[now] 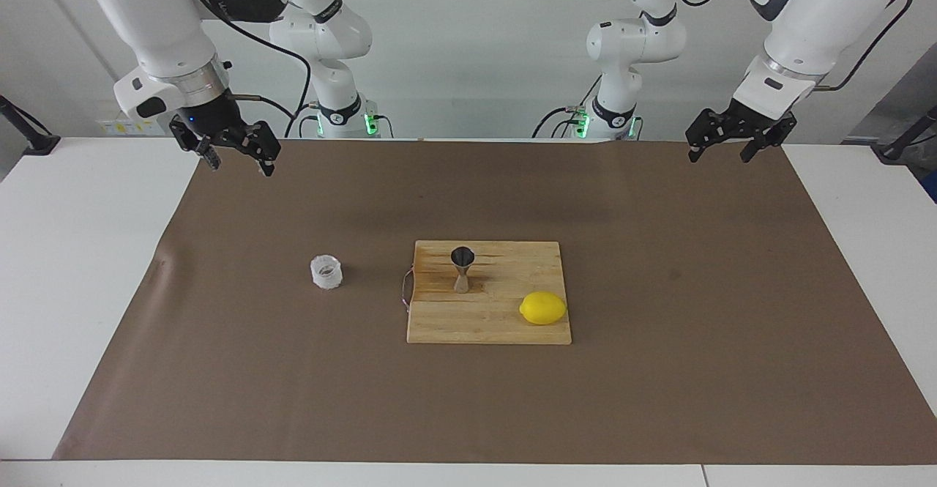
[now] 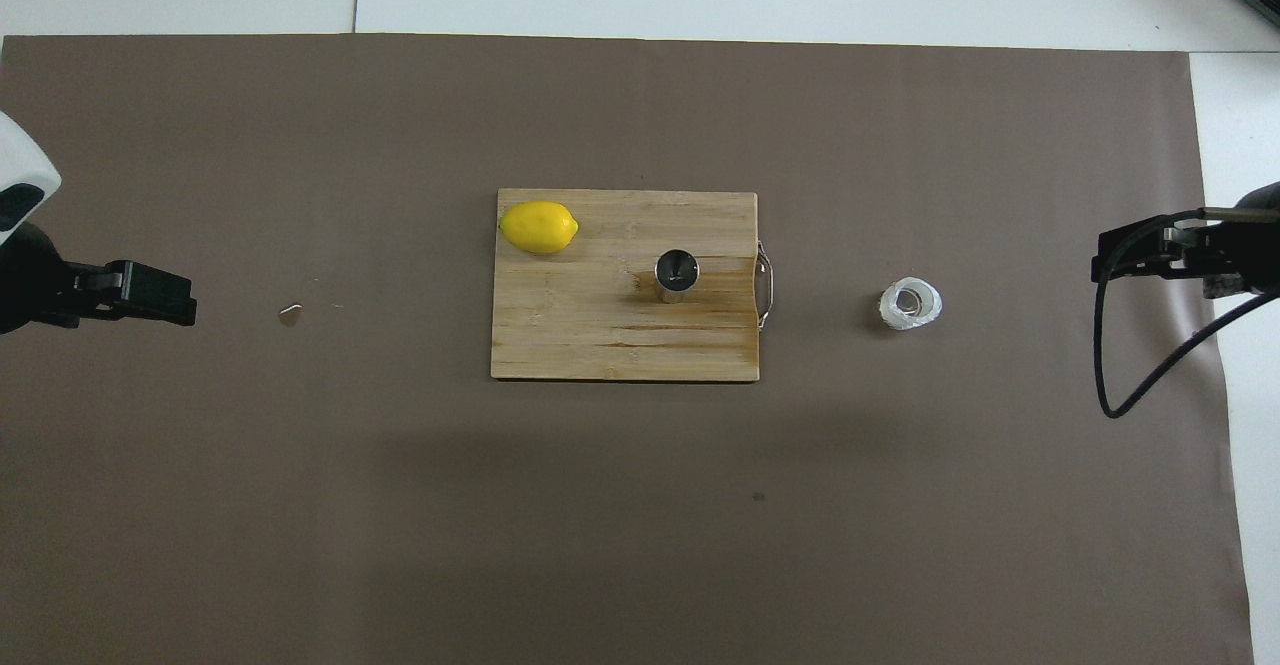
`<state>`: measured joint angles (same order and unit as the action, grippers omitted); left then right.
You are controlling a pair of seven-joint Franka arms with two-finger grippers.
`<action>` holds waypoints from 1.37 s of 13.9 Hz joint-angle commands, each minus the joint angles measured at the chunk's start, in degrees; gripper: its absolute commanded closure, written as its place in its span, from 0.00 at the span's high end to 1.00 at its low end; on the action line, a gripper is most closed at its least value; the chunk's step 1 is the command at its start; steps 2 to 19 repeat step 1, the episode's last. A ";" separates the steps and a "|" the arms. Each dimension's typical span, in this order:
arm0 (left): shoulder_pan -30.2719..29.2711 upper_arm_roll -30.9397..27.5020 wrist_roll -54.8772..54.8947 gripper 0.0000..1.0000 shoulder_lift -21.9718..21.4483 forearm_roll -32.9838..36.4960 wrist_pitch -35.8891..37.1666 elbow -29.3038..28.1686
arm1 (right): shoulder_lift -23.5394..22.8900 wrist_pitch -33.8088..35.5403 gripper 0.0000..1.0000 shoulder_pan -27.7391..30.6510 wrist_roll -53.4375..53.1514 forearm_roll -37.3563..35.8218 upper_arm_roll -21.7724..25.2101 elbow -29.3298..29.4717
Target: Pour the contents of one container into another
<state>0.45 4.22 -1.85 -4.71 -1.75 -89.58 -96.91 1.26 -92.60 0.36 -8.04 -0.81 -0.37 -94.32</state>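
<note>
Clear cup [image 1: 326, 272] sits upright on the brown mat [image 1: 659, 370], toward the right arm's end, just off the cutting board's [image 1: 505, 322] handle edge. The jigger [image 1: 462, 269] stands on that board, with a lemon [image 1: 542, 307] at its corner. You've got open mat all around both. Right gripper [image 1: 237, 159] hangs over the mat's right side, left gripper [image 1: 721, 150] over the other one; both have jaws apart, holding nothing.
</note>
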 commanded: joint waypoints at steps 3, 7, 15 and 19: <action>-0.45 0.08 0.45 1.00 -1.01 -0.63 0.90 -0.29 | 0.76 0.75 1.00 1.22 -1.19 -0.86 -1.65 -0.34; -0.45 0.08 0.45 1.00 -1.01 -0.63 0.90 -0.29 | 0.76 0.75 1.00 1.22 -1.19 -0.86 -1.65 -0.34; -0.45 0.08 0.45 1.00 -1.01 -0.63 0.90 -0.29 | 0.76 0.75 1.00 1.22 -1.19 -0.86 -1.65 -0.34; -0.45 0.08 0.45 1.00 -1.01 -0.63 0.90 -0.29 | 0.76 0.75 1.00 1.22 -1.19 -0.86 -1.65 -0.34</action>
